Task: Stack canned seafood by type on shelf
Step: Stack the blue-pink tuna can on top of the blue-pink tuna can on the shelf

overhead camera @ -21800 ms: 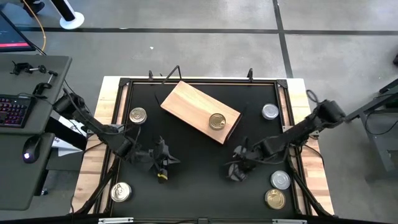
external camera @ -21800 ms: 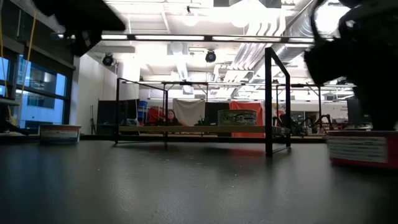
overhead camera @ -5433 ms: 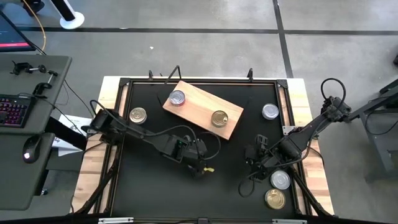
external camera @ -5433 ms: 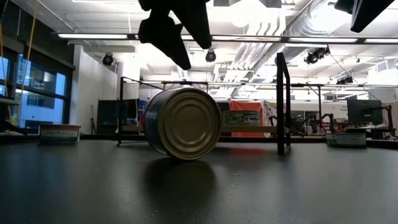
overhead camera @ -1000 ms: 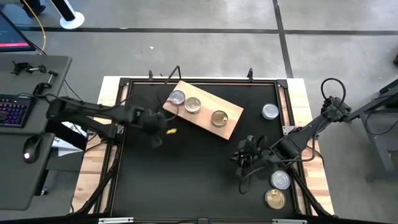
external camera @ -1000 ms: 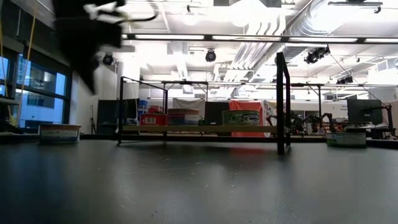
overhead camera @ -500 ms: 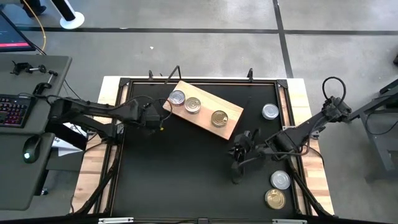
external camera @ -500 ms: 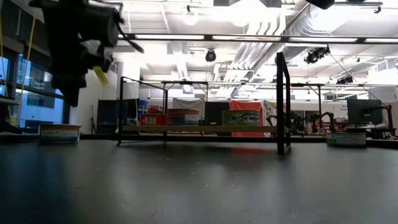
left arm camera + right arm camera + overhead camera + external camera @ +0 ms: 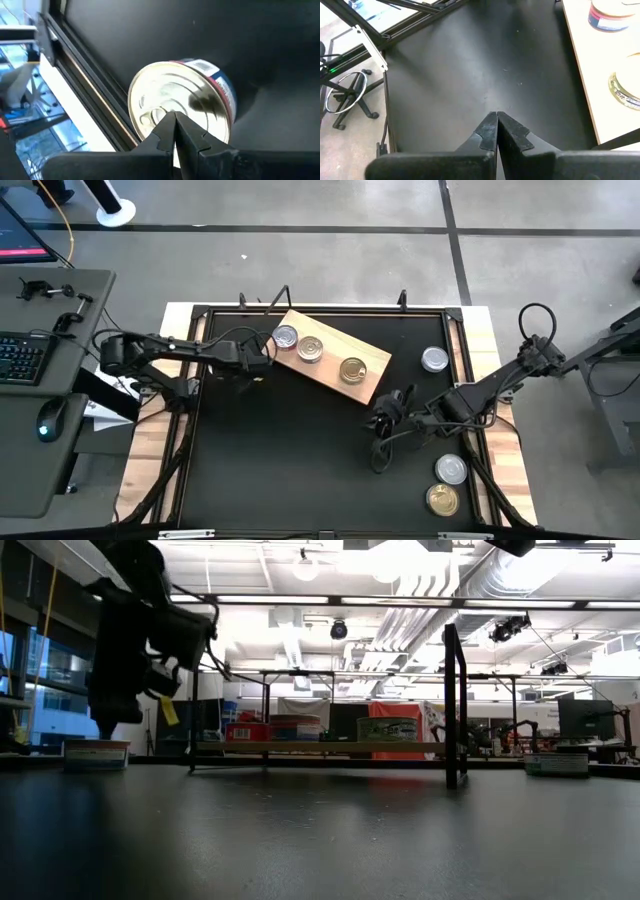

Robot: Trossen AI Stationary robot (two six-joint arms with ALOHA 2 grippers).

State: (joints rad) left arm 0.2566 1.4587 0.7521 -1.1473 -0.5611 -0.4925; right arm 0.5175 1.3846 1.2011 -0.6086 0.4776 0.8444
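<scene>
tins [image 9: 312,350]: three on board [image 9: 375,362] | left gripper [image 9: 174,131]: fingers together, empty, over gold-lid tin [image 9: 182,102] at table's left edge | right gripper [image 9: 497,131]: fingers together, empty, mid-table

The high view looks straight down from well above the black square desk [image 9: 300,460], taking in all of it, both arms and the grey floor around. The low view sits at desk-top height and faces level across the dark surface [image 9: 320,840] into the bright room behind. The left wrist view looks closely down past its closed claw [image 9: 174,131] at a round gold-lidded tin [image 9: 180,107] beside the desk's edge rail. The right wrist view looks past its closed claw [image 9: 496,127] over bare desk toward the light wooden plank [image 9: 605,65], which the high view [image 9: 325,358] also shows.
</scene>
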